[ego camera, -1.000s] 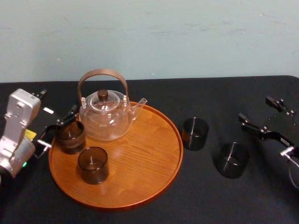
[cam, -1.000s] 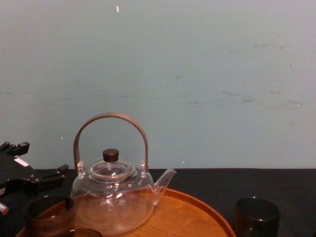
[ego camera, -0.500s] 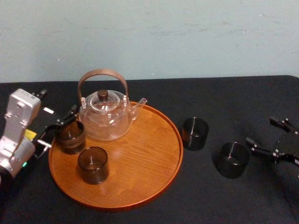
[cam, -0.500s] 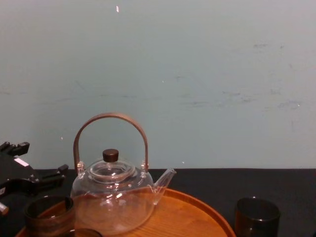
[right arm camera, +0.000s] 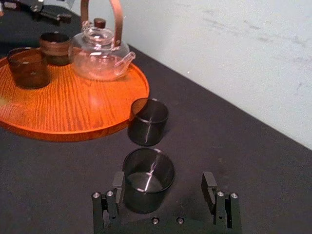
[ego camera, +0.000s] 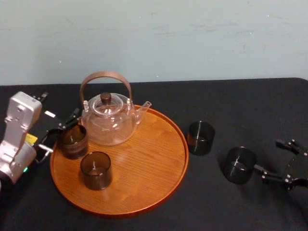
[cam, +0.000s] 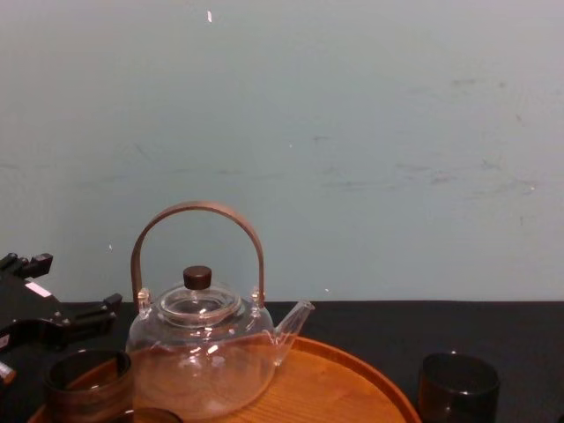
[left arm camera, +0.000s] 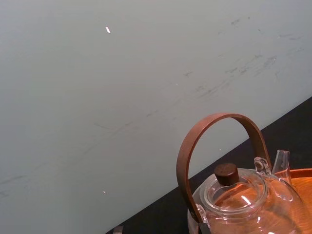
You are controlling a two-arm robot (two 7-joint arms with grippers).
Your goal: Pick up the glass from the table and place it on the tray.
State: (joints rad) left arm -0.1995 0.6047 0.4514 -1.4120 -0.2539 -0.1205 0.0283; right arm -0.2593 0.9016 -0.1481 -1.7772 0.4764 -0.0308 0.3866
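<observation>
Lowers right gripper [ego camera: 268,155] from mid right to lower right of head view, to the right of glass [ego camera: 239,165] on table [ego camera: 231,106] | holds fingers [right arm camera: 117,184] spread, glass just beside one | leaves left gripper [ego camera: 60,132] spread at tray [ego camera: 159,159] edge | points to grasp next, glass not yet on tray

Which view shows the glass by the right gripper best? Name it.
The right wrist view: the glass stands whole and close, right before the open right gripper. The head view shows it smaller, from above. The chest view shows one tumbler off the tray; which one, I cannot tell. The left gripper rests at the tray's rim.
</observation>
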